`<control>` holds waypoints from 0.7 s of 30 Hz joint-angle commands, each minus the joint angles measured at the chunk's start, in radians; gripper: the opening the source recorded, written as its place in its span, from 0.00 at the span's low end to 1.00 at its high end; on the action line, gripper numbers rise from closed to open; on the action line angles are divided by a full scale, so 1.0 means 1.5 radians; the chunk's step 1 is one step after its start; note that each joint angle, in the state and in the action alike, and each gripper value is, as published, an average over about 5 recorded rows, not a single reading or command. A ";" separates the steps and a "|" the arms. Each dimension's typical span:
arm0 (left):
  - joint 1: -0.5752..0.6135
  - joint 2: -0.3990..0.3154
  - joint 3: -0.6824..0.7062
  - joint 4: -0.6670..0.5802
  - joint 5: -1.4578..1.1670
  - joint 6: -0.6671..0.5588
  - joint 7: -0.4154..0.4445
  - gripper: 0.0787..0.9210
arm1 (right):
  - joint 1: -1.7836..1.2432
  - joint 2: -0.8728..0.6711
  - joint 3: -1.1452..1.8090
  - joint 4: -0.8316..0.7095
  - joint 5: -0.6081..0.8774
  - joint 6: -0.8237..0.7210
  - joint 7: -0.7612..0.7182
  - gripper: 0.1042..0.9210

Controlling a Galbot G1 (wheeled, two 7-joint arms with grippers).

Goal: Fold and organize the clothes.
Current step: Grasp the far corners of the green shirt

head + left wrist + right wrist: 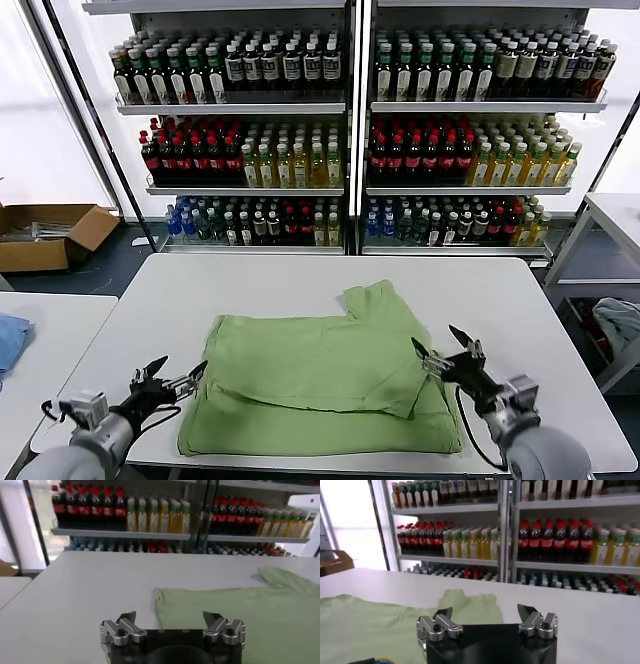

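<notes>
The light green polo shirt point(320, 385) lay partly folded on the white table point(300, 280), between both grippers. The left gripper point(170, 380) and right gripper point(445, 352) hovered wide apart-fingered, holding nothing.

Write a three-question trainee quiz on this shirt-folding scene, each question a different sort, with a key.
1. True or false: the left tool is gripping the green polo shirt.
2. Multiple choice: where does the right tool sit? A) above the shirt's right edge, B) at the far shelves, C) over the cardboard box.
3. Fill in: the shirt lies partly folded on the white ____.

Key: 1 false, it is open and just off the shirt's left edge; 2 A; 3 table.
</notes>
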 commanded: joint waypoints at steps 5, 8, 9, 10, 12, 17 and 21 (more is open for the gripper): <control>-0.357 0.060 0.240 0.308 -0.041 -0.025 0.011 0.88 | 0.292 0.035 -0.114 -0.316 -0.033 -0.031 -0.084 0.88; -0.382 0.049 0.265 0.337 -0.038 -0.025 0.010 0.88 | 0.309 0.047 -0.127 -0.349 -0.048 -0.025 -0.084 0.88; -0.388 0.045 0.271 0.344 -0.036 -0.025 0.010 0.88 | 0.313 0.051 -0.130 -0.358 -0.053 -0.022 -0.084 0.88; -0.392 0.041 0.274 0.350 -0.035 -0.025 0.010 0.88 | 0.317 0.056 -0.132 -0.367 -0.057 -0.019 -0.083 0.88; -0.398 0.035 0.281 0.361 -0.032 -0.025 0.010 0.88 | 0.323 0.065 -0.136 -0.382 -0.062 -0.014 -0.080 0.88; -0.395 0.029 0.288 0.369 -0.029 -0.025 0.011 0.88 | 0.329 0.082 -0.142 -0.404 -0.072 -0.009 -0.076 0.88; -0.392 0.024 0.289 0.373 -0.028 -0.026 0.009 0.88 | 0.331 0.098 -0.145 -0.411 -0.077 -0.010 -0.067 0.88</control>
